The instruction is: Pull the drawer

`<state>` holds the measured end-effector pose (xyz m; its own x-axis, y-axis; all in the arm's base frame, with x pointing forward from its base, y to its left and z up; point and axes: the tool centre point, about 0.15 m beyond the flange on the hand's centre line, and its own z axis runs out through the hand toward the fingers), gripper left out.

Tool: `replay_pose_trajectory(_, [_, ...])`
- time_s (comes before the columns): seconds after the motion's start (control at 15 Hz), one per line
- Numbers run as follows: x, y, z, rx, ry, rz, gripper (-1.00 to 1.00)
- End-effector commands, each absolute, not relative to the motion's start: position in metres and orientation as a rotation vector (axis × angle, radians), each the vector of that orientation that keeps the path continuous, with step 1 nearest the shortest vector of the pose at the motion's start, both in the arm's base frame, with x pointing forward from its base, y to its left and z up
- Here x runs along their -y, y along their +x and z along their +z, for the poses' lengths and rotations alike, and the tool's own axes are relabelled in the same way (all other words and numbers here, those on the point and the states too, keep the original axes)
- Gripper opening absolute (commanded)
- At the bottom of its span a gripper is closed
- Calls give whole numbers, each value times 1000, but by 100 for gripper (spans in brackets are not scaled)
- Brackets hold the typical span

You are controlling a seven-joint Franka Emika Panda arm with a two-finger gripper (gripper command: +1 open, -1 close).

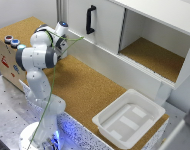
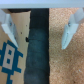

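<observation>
A white cabinet stands along the back of the cork counter (image 1: 90,90). One closed white front (image 1: 102,22) carries a black vertical handle (image 1: 90,19). It is the only handled panel I see, and I cannot tell for sure that it is the drawer. My gripper (image 1: 62,46) hangs far off to the exterior view's left of the handle, over the counter's edge beside a cardboard box (image 1: 7,57). In the wrist view my gripper (image 2: 40,45) is open with nothing between its fingers (image 2: 67,32). Below it lie the box (image 2: 12,55), a dark gap and the cork.
To the right of the handled front, an open cabinet compartment (image 1: 155,55) has a cork floor. A white plastic bin (image 1: 129,119) sits on the counter at the front right. Coloured buttons (image 1: 11,41) sit on top of the box. A green cable (image 1: 55,75) runs along the arm.
</observation>
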<state>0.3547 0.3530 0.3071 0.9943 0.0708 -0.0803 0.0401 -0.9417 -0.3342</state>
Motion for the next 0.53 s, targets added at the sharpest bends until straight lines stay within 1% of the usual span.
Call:
replay_pose_trajectory(0.0, [-345, 348, 289, 124, -2750, 81, -100])
replay_pose_trajectory(0.47, [-332, 336, 284, 69, -2708, 68, -100])
